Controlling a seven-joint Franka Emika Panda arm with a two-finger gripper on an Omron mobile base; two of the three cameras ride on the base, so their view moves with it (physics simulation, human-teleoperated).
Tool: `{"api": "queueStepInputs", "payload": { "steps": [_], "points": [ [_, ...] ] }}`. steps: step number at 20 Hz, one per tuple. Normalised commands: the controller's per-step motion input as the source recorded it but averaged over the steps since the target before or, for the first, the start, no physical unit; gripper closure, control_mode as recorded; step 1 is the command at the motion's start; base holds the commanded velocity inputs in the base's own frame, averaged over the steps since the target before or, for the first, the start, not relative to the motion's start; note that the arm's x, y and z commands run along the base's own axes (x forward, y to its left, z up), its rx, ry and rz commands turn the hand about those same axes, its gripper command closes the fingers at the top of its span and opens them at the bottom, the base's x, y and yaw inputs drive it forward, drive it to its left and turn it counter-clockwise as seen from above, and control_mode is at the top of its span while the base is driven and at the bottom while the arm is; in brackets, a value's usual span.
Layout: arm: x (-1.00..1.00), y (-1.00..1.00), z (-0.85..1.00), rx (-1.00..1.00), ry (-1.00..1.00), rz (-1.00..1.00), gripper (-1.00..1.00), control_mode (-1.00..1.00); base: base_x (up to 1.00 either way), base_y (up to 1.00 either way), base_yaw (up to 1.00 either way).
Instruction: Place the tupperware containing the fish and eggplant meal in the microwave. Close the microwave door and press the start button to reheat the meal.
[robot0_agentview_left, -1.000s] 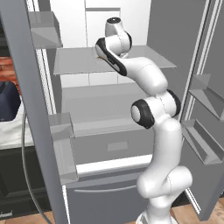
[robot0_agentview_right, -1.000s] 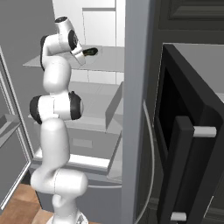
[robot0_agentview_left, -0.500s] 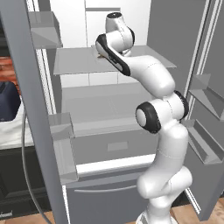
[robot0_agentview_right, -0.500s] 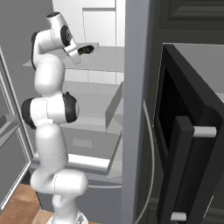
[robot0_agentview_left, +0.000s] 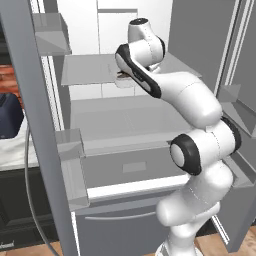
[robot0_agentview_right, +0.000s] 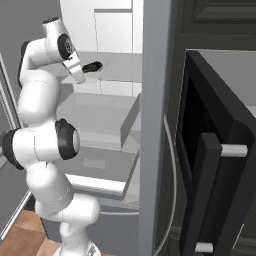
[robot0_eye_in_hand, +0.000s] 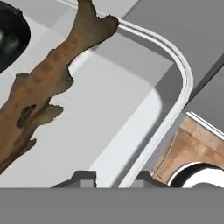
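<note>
The tupperware is a whitish container with a rounded rim, being drawn out of the fridge. In it lie a brown fish and a dark green-black eggplant. My gripper is closed on the container's rim. The rim runs between the two fingertips. From the right base camera the gripper is at the shelf's front. The black microwave stands right of the fridge. Its door is swung open, with the bar handle facing me.
The grey fridge is open. Its left door carries bins, and its open right door stands between the arm and the microwave. A lower shelf and drawer lie below. A dark blue object sits far left.
The arm's elbow has swung outward and the hand has drawn back with the container. The base has not moved.
</note>
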Motion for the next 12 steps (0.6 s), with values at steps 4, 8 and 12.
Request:
{"api": "queueStepInputs", "payload": {
  "steps": [4, 8, 12],
  "points": [
    [-1.00, 0.00, -0.71, 0.00, 0.05, 0.00, 1.00, -1.00, 0.00, 0.00, 0.00],
    [-1.00, -0.09, -0.56, 0.01, 0.03, 0.00, 1.00, -1.00, 0.00, 0.00, 0.00],
    [-1.00, -0.65, -0.22, 0.05, 0.00, 0.00, 1.00, -1.00, 0.00, 0.00, 0.00]
  ]
}}
